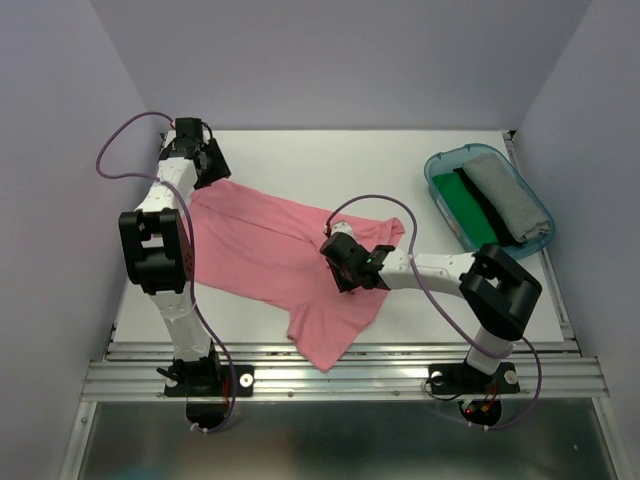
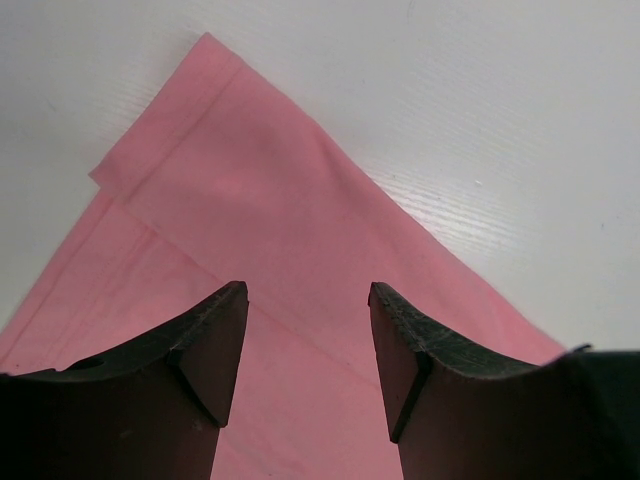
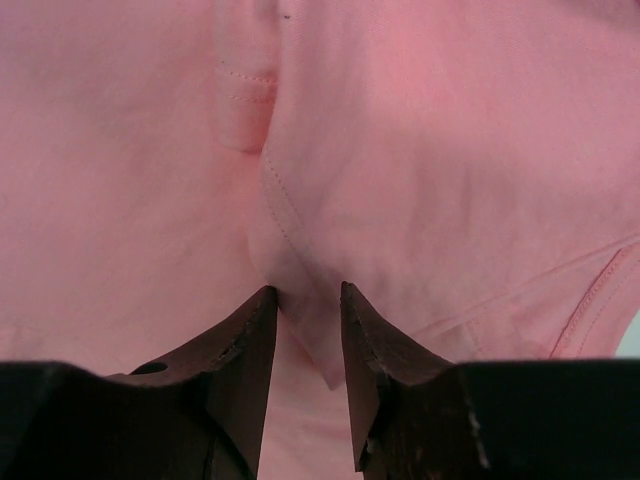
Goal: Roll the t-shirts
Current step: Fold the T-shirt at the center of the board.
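Note:
A salmon-pink t-shirt [image 1: 265, 250] lies spread, slightly rumpled, on the white table [image 1: 400, 160]. My left gripper [image 1: 205, 172] is open at the shirt's far left corner. In the left wrist view its jaws [image 2: 308, 290] stand wide apart well above the pink cloth [image 2: 270, 200], with nothing between them. My right gripper [image 1: 336, 252] is at the shirt's middle right. In the right wrist view its jaws [image 3: 308, 292] are nearly together, closing on a puckered fold of the pink shirt [image 3: 420, 150]. A green t-shirt [image 1: 463, 200] and a grey t-shirt [image 1: 505, 200] lie folded in a tub.
The teal see-through tub [image 1: 437, 163] stands at the table's far right, with a dark strip between its two shirts. Purple walls close in the left, back and right. A metal rail [image 1: 340, 378] runs along the near edge by the arm bases.

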